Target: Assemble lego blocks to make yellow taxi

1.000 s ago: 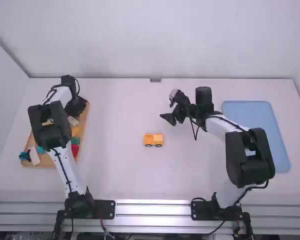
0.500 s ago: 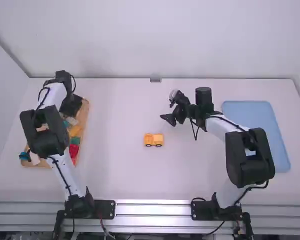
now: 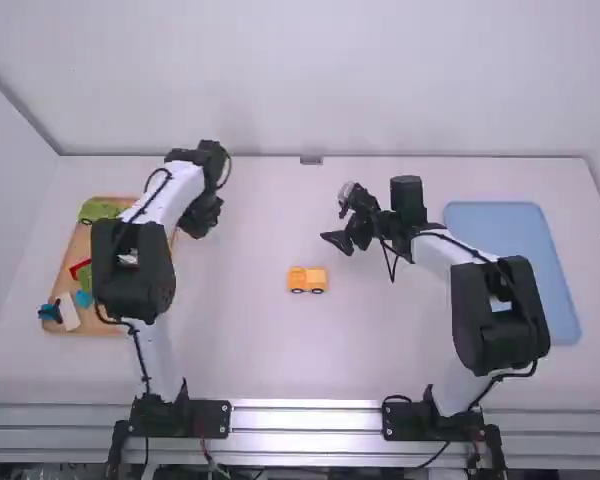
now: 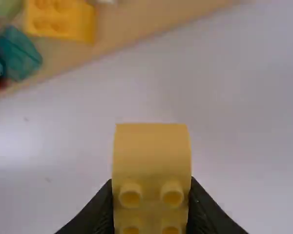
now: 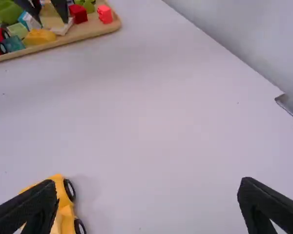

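In the high view my left gripper [image 3: 202,217] is just off the right edge of the wooden tray [image 3: 78,245]. Seen from the left wrist, the left gripper [image 4: 151,209] is shut on a yellow block [image 4: 151,156] with a rounded end and studs. A yellow wheeled car base [image 3: 307,279] stands upright mid-table. Up and right of it, my right gripper [image 3: 338,230] hangs open. In the right wrist view the right gripper [image 5: 147,192] holds nothing, and one finger partly covers the car base [image 5: 66,212].
Coloured blocks lie in the wooden tray [image 5: 80,37], among them a green piece [image 3: 100,209], a white one [image 3: 68,312] and a yellow brick [image 4: 61,19]. A blue tray [image 3: 505,235] rests at the right, beside the right arm. A wall bounds the table's far edge.
The left gripper has travelled right, from above the wooden tray to past its right edge, uncovering the green piece. The right arm and the car base have stayed put.
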